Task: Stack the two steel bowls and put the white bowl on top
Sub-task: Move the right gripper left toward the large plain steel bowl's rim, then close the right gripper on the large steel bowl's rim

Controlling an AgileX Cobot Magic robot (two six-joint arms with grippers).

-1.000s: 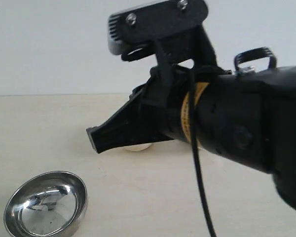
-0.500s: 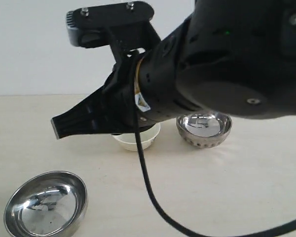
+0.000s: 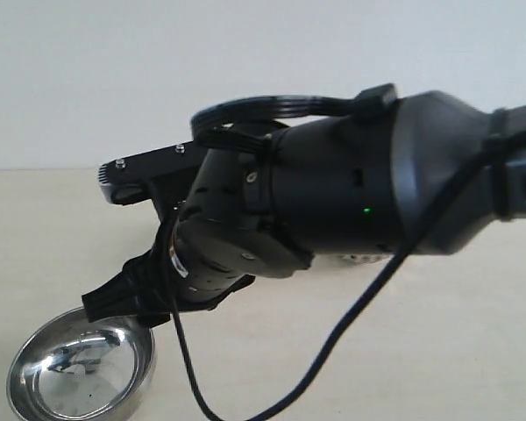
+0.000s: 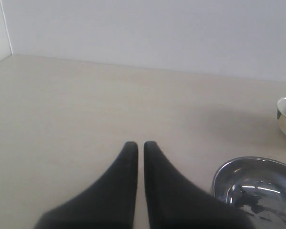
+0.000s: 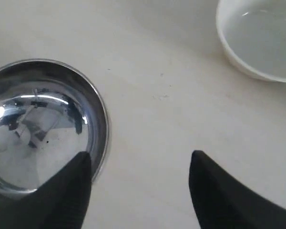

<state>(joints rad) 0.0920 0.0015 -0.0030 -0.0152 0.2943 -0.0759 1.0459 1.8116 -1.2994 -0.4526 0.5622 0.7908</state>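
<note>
We are holding our right gripper (image 5: 138, 188) spread wide and empty, one finger (image 5: 71, 191) over the steel bowl's (image 5: 38, 124) rim, the arm slanting down across the table (image 3: 421, 351). Farther off, the white bowl (image 5: 257, 43) is sitting apart. Our left gripper (image 4: 139, 147) is hanging nearly closed, empty.

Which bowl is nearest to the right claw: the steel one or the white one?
The steel bowl: one side of the right claw is at its rim. The white bowl lies clearly apart from the claw.
</note>
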